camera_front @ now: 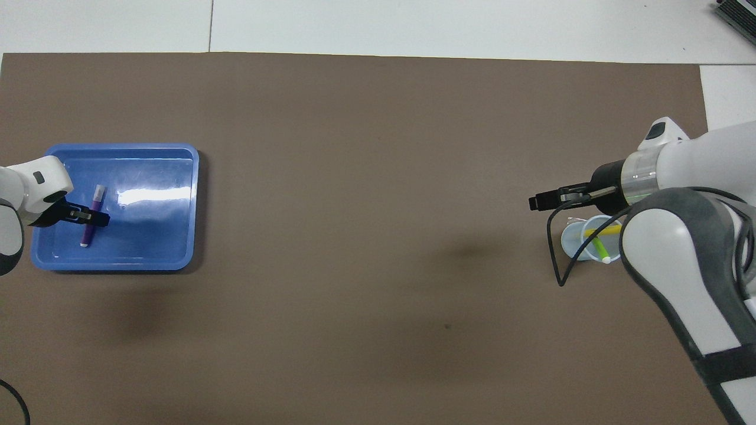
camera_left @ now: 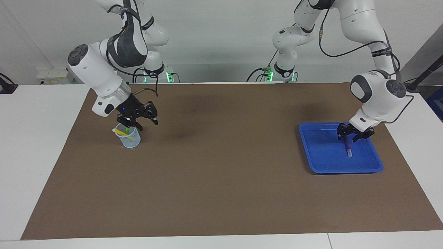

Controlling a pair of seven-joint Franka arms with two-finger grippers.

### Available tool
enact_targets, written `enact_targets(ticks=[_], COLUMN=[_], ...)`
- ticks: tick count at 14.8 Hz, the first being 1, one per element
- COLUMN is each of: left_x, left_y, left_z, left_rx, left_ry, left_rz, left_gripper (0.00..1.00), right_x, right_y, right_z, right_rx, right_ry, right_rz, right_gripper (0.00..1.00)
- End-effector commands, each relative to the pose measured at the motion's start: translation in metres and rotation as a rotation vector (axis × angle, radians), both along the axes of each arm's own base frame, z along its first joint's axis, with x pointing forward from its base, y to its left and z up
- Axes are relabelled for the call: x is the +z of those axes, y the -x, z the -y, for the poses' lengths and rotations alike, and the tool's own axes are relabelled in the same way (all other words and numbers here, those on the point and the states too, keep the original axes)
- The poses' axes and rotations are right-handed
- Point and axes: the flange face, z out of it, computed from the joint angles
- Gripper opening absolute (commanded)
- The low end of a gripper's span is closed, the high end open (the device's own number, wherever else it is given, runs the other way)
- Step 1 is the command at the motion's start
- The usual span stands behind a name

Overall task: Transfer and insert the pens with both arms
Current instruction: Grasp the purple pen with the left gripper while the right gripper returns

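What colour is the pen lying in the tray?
Dark purple pen with a pale end, clearest in the overhead view.

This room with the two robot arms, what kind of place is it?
Probably a robotics lab: two white arms at a bare white table laid with a brown mat, working a blue tray and a clear cup of pens.

No legible text on anything

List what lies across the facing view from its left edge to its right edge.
Right gripper over the clear cup holding the yellow pen and green pen → blue tray → purple pen under the left gripper.
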Motion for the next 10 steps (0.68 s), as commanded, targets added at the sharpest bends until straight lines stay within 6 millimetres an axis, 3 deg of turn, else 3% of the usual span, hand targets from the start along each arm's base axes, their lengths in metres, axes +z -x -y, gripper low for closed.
enact_targets(ticks=[1, 3, 5, 7, 9, 10], left_x=[-0.004, -0.015, -0.024, -0.026, -0.030, -0.031], left_y=[-0.008, -0.009, -0.010, -0.010, -0.011, -0.011], left_z=[-0.011, -0.016, -0.017, -0.017, -0.017, -0.017], left_rx=[-0.031, -0.025, -0.024, -0.022, -0.023, -0.021], left_ry=[-0.033, -0.032, -0.032, -0.031, -0.030, -0.030], left_rz=[0.019, 0.025, 0.040, 0.040, 0.040, 0.042], left_gripper=[0.65, 0.62, 0.62, 0.60, 0.46, 0.36], right_x=[0.008, 0.020, 0.046, 0.056, 0.061, 0.064], right_y=[0.004, 0.005, 0.007, 0.005, 0.006, 0.001], right_z=[-0.034, -0.057, -0.099, -0.108, -0.111, -0.110], right_rx=[-0.117, -0.174, -0.145, -0.142, -0.128, -0.133], right_ry=[-0.150, -0.292, -0.363, -0.367, -0.367, -0.364], right_rz=[-0.053, -0.062, -0.017, 0.027, 0.064, 0.128], right_gripper=[0.75, 0.80, 0.81, 0.83, 0.99, 1.00])
